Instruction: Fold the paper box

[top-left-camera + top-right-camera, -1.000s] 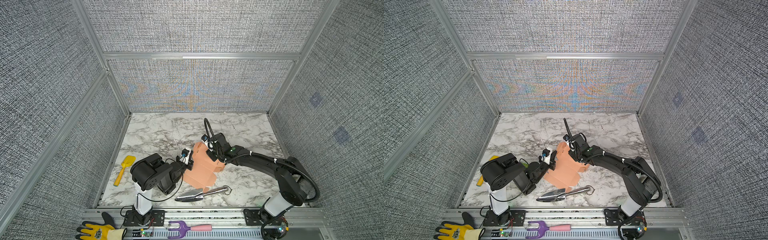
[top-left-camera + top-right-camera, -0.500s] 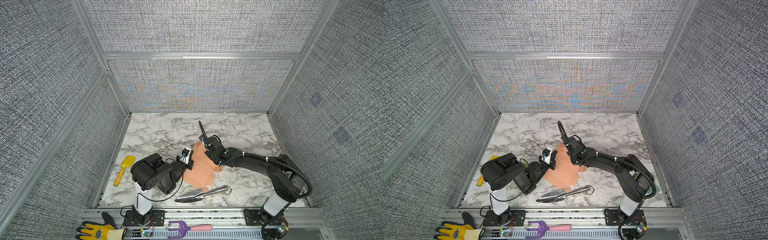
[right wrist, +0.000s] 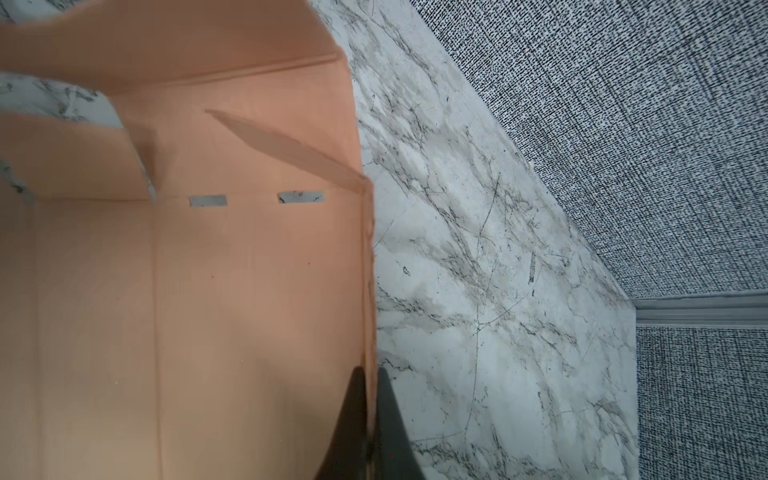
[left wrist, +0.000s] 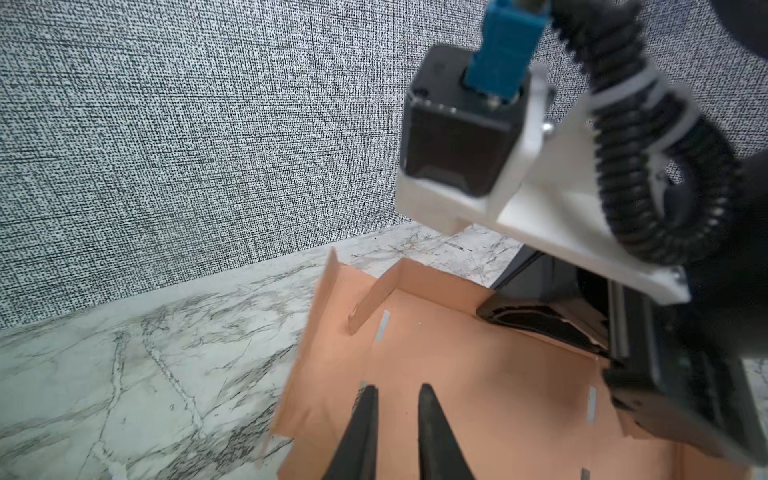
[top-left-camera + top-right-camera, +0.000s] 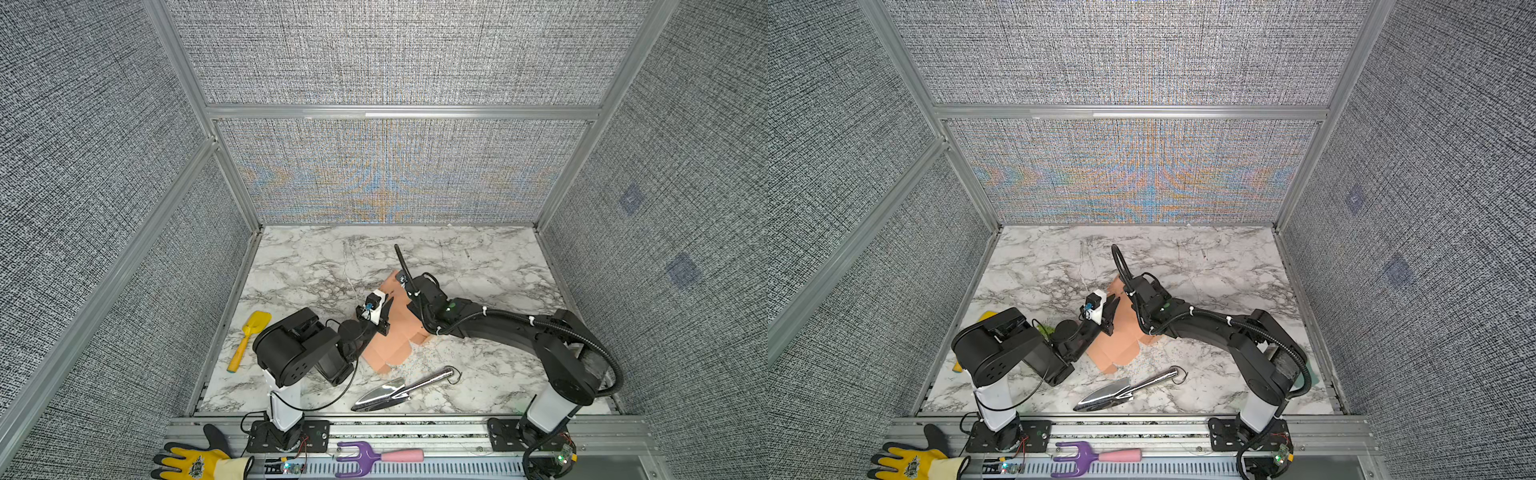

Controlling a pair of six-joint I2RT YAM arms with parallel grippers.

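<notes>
**Op:** Where is the box, and what have I got on it?

**Obs:** The box (image 5: 395, 336) is mid-table in both top views, between the arms and just above the trowel (image 5: 401, 388). It is partly raised: the floor panel lies flat on the marble (image 5: 478, 266), and one wall (image 4: 436, 286) stands upright at upper centre of the left wrist frame. Your right gripper (image 3: 370, 382) is pressed together on the thin side wall (image 3: 365, 266), pinching it at lower centre of the right wrist frame. Your left gripper (image 4: 395, 399) is spread by a narrow gap over the floor panel, with nothing between the fingers.

**Op:** How will it handle?

**Obs:** My judgement is that it is light, thin card. It will probably slide on the marble and bend anywhere, not only at the creases. A hard pinch could dent an edge or tear it at the slots (image 3: 208, 200).

**Op:** Where do I take hold?

**Obs:** Hold the wall mid-length, close to its crease, as your right gripper does. Pin the floor with the left gripper so the sheet cannot skate, and fold along the scored lines only.
</notes>
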